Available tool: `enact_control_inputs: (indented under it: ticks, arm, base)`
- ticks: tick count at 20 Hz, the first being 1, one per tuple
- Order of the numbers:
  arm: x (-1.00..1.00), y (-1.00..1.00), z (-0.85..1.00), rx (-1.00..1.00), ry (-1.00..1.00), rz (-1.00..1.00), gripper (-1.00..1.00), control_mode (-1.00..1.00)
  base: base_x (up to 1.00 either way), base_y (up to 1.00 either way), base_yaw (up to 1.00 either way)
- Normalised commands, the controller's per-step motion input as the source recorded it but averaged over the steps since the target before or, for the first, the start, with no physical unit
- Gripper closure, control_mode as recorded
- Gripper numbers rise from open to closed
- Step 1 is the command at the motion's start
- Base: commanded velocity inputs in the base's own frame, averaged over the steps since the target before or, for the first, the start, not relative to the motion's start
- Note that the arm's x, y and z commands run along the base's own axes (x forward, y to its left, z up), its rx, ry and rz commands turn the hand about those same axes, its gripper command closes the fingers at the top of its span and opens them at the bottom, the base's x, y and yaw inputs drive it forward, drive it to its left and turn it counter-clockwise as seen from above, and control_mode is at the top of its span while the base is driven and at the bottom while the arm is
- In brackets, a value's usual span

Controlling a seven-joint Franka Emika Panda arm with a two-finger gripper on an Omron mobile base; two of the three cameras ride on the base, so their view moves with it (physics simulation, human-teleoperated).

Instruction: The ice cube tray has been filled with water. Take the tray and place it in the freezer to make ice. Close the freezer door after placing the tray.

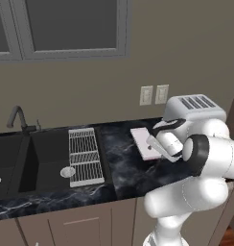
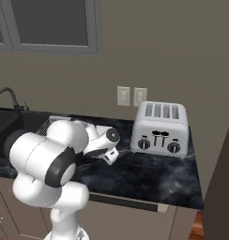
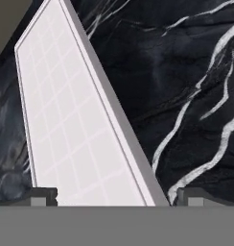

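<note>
**Open gripper poised over the tray on the marble counter**

The counter (image 1: 126, 170) was black marble with white veins, running along a beige wall under a grey-framed window (image 1: 66, 29). At the left sat a dark sink (image 1: 23, 163) with a black faucet (image 1: 16, 117), and a white wire rack (image 1: 84, 156) lay across the sink's right edge. Two pale outlets (image 2: 131, 96) were on the wall, and right below them stood a silver toaster (image 2: 161, 128) with four slots and dark knobs. Brown cabinets (image 1: 80, 223) ran beneath.

And there was the tray (image 1: 144, 142), flat on the counter between the rack and the toaster, pale with a grid of cells; in the hand view it (image 3: 76, 125) ran long and slanted, its near end lying between the two fingertips (image 3: 42, 196).

The arm rose from the base, elbow bent high, forearm reaching forward and down over the counter. The gripper (image 1: 159, 149) hung low just above the tray's right part, jaws spread wide, one tip on each side of the tray's near end, nothing gripped.
</note>
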Motion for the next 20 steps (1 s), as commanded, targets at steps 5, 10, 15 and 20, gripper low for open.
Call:
enact_control_inputs:
  ticks: [5,10,15,20]
  arm:
    - [0.09,0.38,-0.20,0.00,0.02,0.00,-1.00,-1.00]
    - [0.01,0.27,-0.40,0.00,0.05,0.00,1.00,-1.00]
    - [0.00,0.02,-0.22,0.03,0.00,0.00,1.00,-1.00]
    - [-0.05,0.00,0.01,0.11,-0.07,0.00,1.00,-1.00]
  base:
    - [0.00,0.00,0.00]
    - [0.00,0.00,0.00]
    - [0.00,0.00,0.00]
    - [0.00,0.00,0.00]
